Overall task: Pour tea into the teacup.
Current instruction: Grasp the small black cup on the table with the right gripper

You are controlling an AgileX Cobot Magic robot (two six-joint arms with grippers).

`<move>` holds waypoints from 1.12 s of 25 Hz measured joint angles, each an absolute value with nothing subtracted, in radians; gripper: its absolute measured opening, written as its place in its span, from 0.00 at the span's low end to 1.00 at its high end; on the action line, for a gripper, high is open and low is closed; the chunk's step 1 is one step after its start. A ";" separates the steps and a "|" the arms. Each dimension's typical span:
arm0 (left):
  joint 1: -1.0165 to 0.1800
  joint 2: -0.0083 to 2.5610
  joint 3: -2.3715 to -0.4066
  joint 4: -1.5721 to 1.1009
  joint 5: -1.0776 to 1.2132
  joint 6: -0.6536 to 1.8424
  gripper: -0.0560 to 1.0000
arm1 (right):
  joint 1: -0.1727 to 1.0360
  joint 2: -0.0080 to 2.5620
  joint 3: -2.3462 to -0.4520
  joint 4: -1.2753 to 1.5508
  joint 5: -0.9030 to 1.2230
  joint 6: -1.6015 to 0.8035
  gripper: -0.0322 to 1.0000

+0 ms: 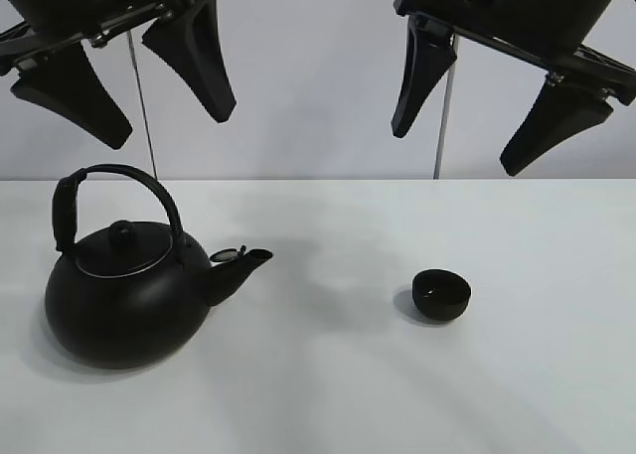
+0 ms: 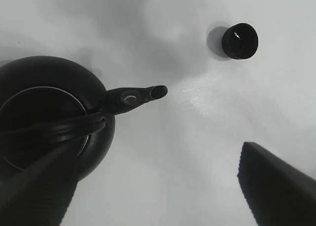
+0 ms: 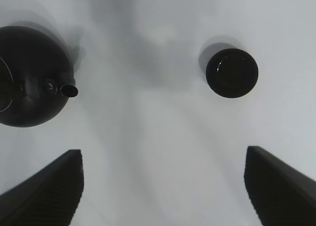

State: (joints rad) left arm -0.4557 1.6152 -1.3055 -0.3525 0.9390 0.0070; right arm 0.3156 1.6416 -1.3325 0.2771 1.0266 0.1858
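While both arms hang high above a white table point(image 1: 328, 404), the left gripper point(image 1: 167, 124) and the right gripper point(image 1: 456, 149) each have their jaws spread wide, gripping nothing. The small black teacup point(image 1: 441, 295) stands upright on the table's right side, below the right gripper. A round black kettle point(image 1: 124, 295) sits well apart on the left, its spout point(image 1: 246, 261) pointing toward the teacup.

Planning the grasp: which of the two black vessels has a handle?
The kettle on the left, with an arched handle and spout; the small teacup on the right has neither.
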 joint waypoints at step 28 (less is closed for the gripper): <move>-0.456 1.615 -1.306 -0.353 0.939 0.007 0.65 | 0.380 1.832 -1.184 -0.014 0.703 0.022 0.62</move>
State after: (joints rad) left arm -0.4557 1.6152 -1.3055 -0.3525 0.9390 0.0070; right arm 0.3800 1.8319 -1.1840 -0.0139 0.7029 0.0216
